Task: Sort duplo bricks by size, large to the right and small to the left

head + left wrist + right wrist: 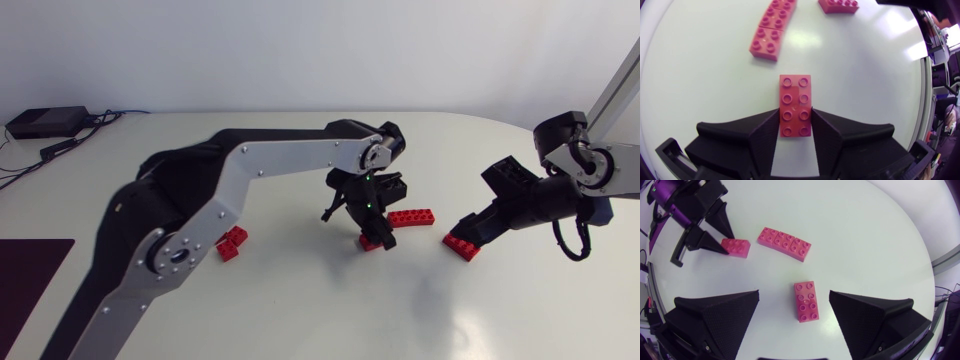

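In the left wrist view a red two-by-four brick (795,105) is held just above the white table, and my left gripper (795,119) is shut on its long sides. From the head view that gripper (374,236) points down at the table's middle over the same brick (368,243). Just beyond lies a row of three small red bricks (411,217), also ahead of the left fingers (772,30). My right gripper (794,296) is open, hovering over another red two-by-four brick (806,301), which sits at the right (461,246) below that gripper (472,228).
Three small red bricks lie at the left, beside my left arm's lower link. A black box with cables (42,122) sits at the far left corner. A dark mat (25,275) lies at the left edge.
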